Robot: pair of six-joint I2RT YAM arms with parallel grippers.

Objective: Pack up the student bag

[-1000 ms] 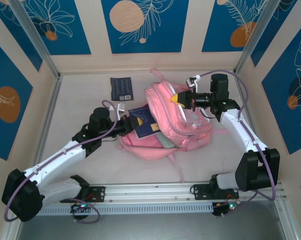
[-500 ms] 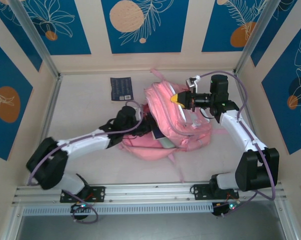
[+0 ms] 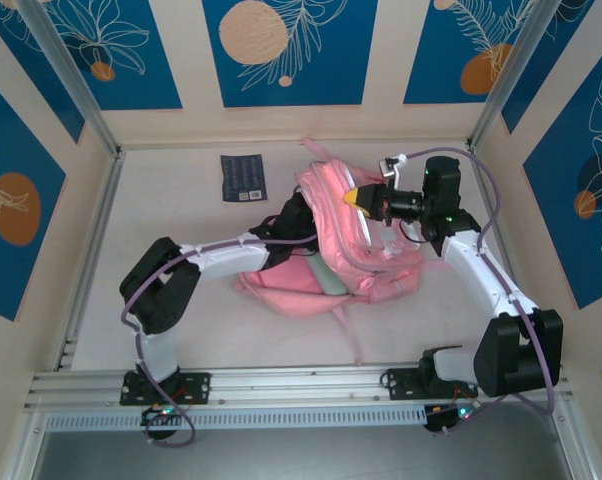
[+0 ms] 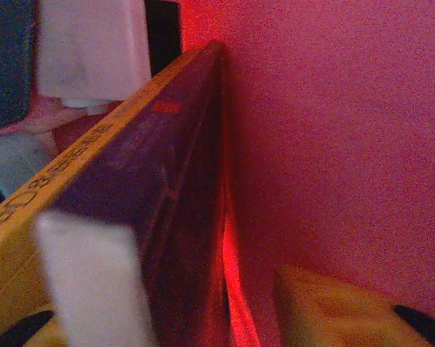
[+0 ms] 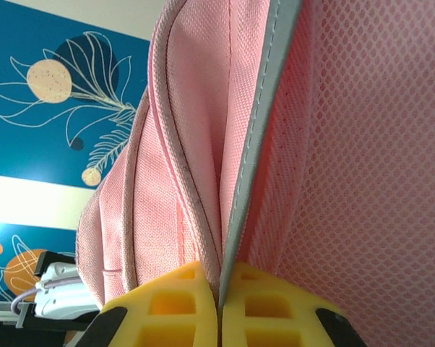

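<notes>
Clenched with the right gripper (image 5: 219,303) on a fold of the student bag (image 5: 196,144): pinching a pale grey-edged seam between both yellow fingertips (image 5: 138,311), no gap left, with pink weave on one side and pink mesh on the other. Viewed from above, holding with that same right gripper (image 3: 359,197) the raised far-right edge of the bag's opening. Reaching with the left gripper (image 4: 210,314) deep inside the student bag (image 4: 333,130), amid red-lit pink fabric. Parted there around a dark book (image 4: 152,181) with a yellow lettered spine: touching its cover on the side of the pale pad (image 4: 87,289), kept apart from it on the yellow-finger side by a glowing gap. Released, then, rather than squeezing. Standing on edge, as to the book, close along the pink inner wall. From above, buried up to the wrist in the opening of the student bag (image 3: 311,285). Sprawled, as to the bag, on the pale table (image 3: 181,210), mid-table toward the back, between the two arms, with straps trailing toward the near edge. Beyond the bag's left side, apart from it: a dark blue booklet (image 3: 243,177), flat on the table.
</notes>
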